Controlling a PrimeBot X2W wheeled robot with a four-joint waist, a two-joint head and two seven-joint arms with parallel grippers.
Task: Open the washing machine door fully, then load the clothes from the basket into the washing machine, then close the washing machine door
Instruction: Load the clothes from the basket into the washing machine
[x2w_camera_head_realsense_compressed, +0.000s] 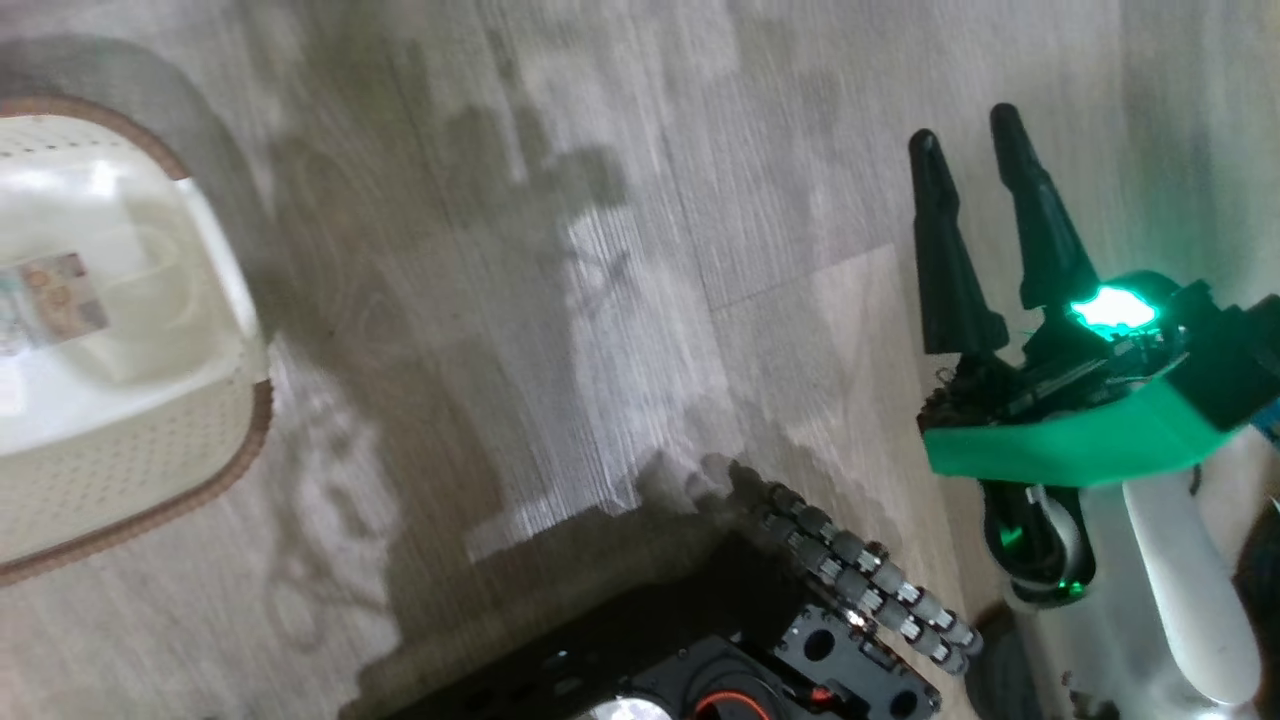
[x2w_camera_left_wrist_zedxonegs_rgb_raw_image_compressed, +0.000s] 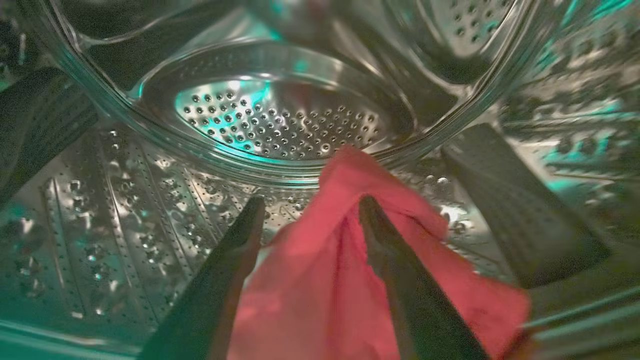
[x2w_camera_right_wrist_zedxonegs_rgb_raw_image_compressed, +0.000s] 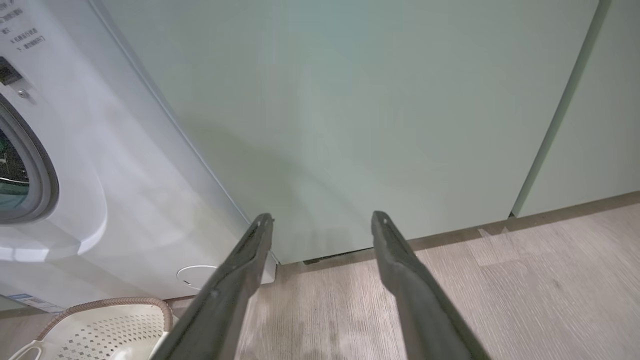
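In the left wrist view my left gripper (x2w_camera_left_wrist_zedxonegs_rgb_raw_image_compressed: 311, 200) reaches inside the steel drum (x2w_camera_left_wrist_zedxonegs_rgb_raw_image_compressed: 150, 220) of the washing machine (x2w_camera_right_wrist_zedxonegs_rgb_raw_image_compressed: 125, 165). Its fingers stand apart, open. The red clothes (x2w_camera_left_wrist_zedxonegs_rgb_raw_image_compressed: 320, 280) lie between the fingers and behind the right one, resting on the drum's bottom. The cream basket (x2w_camera_head_realsense_compressed: 150, 440) stands on the floor at the head view's left, with just the label on its bottom inside; its rim (x2w_camera_right_wrist_zedxonegs_rgb_raw_image_compressed: 115, 302) also shows low in the right wrist view. My right gripper (x2w_camera_head_realsense_compressed: 963, 127) hangs open over bare floor. The washing machine door is out of view.
Pale green cabinets (x2w_camera_right_wrist_zedxonegs_rgb_raw_image_compressed: 375, 115) stand right of the machine, above a wood-look floor (x2w_camera_right_wrist_zedxonegs_rgb_raw_image_compressed: 525, 290). The machine's round flap (x2w_camera_right_wrist_zedxonegs_rgb_raw_image_compressed: 197, 275) sits low on its front. My dark base (x2w_camera_head_realsense_compressed: 720, 660) fills the head view's bottom centre. Dark drum paddles (x2w_camera_left_wrist_zedxonegs_rgb_raw_image_compressed: 520, 205) rise beside the clothes.
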